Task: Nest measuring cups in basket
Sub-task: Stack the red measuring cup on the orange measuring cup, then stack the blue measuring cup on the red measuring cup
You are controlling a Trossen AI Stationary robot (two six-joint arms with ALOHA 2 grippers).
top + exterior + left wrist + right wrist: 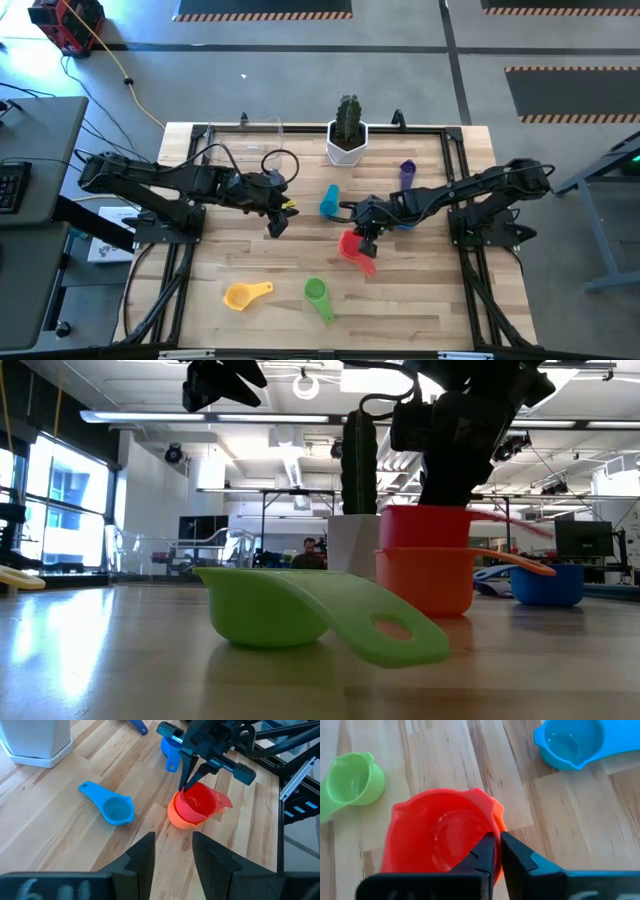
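Our right tool (pixel 495 851) pinches the rim of the red cup (pixel 199 803), which sits in the orange cup (pixel 176 817) mid-desk, right of the light blue cup (pixel 116 811). We judge the stacking nearly seated: we should press straight down, check both handles align, then let go cleanly without tipping the pair. The left tool (pixel 172 849) hovers nearby, open and empty. We cannot make out the basket for sure. No readable writing shows on any cup.

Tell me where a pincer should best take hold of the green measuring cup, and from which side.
Probably the flat handle, gripped from above: in the low view the green measuring cup lies alone, its handle flat and low beside the round bowl, which looks wider and harder to pinch.
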